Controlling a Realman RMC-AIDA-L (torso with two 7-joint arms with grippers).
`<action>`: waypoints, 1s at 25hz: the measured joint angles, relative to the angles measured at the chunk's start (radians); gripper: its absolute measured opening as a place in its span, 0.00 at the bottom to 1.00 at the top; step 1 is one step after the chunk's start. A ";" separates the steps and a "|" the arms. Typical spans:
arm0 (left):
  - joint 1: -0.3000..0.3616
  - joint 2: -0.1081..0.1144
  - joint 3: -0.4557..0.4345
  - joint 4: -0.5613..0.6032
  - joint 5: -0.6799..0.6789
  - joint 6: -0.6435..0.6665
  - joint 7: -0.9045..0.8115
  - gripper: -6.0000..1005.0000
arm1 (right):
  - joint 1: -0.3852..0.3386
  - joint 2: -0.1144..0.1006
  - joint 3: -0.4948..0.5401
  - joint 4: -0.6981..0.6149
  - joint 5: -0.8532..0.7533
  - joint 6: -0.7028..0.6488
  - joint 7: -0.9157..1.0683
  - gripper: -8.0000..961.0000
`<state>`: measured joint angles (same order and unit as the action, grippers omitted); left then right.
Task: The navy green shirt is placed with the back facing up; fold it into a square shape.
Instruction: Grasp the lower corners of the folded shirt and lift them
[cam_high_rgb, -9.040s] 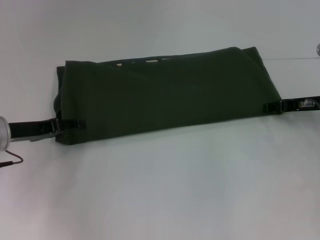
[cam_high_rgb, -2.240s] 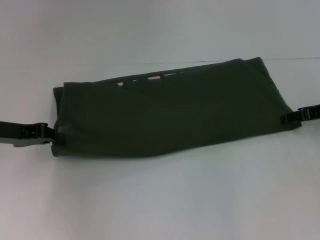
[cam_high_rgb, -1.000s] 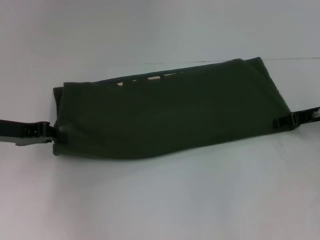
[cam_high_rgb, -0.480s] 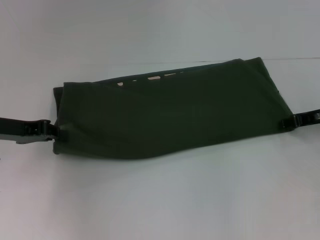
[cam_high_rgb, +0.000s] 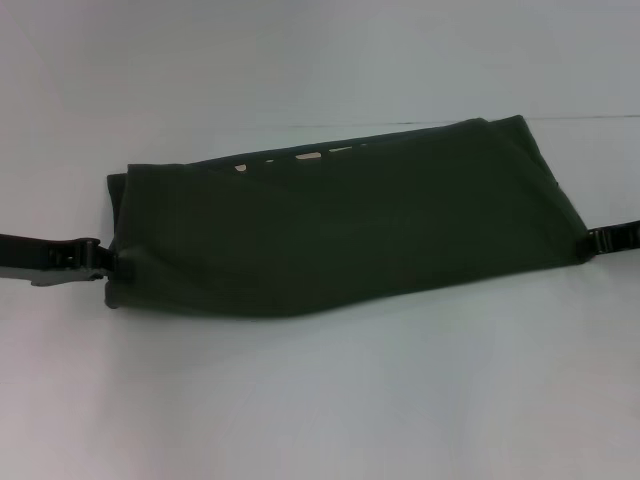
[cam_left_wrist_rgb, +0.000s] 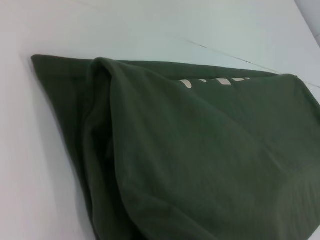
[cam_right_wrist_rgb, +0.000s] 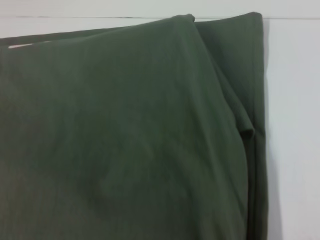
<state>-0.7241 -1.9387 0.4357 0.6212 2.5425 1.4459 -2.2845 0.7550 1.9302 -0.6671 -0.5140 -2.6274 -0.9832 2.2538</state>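
The navy green shirt (cam_high_rgb: 340, 230) lies folded into a long flat band across the white table, with plain cloth on top. A strip of pale pink lettering (cam_high_rgb: 310, 156) peeks out along its far edge. My left gripper (cam_high_rgb: 105, 262) hangs low over the table and touches the band's left end. My right gripper (cam_high_rgb: 592, 241) sits at the band's right end, closing on the cloth's near corner. The left wrist view shows the layered left end of the shirt (cam_left_wrist_rgb: 200, 160) and the lettering (cam_left_wrist_rgb: 220, 81). The right wrist view shows the shirt's right end (cam_right_wrist_rgb: 125, 135) with its stacked edges.
The white table (cam_high_rgb: 320, 400) stretches out on all sides of the shirt. A thin dark seam line (cam_high_rgb: 600, 117) crosses the table behind the shirt's far right corner.
My right gripper has drawn back to the right, from lying over the shirt's right end to its near corner. The left gripper and the shirt have stayed put over the last second.
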 joint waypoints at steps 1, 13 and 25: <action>0.000 0.000 0.000 0.000 0.000 0.000 0.000 0.02 | -0.002 0.000 0.003 -0.002 0.000 -0.004 0.000 0.08; 0.002 0.008 0.000 0.006 0.008 0.029 -0.001 0.02 | -0.135 0.007 0.047 -0.175 0.107 -0.212 -0.012 0.03; -0.003 0.029 -0.005 0.029 0.066 0.158 -0.008 0.02 | -0.290 0.041 0.052 -0.322 0.217 -0.454 -0.026 0.03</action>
<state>-0.7273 -1.9100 0.4309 0.6505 2.6087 1.6041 -2.2927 0.4647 1.9708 -0.6155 -0.8361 -2.4106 -1.4368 2.2277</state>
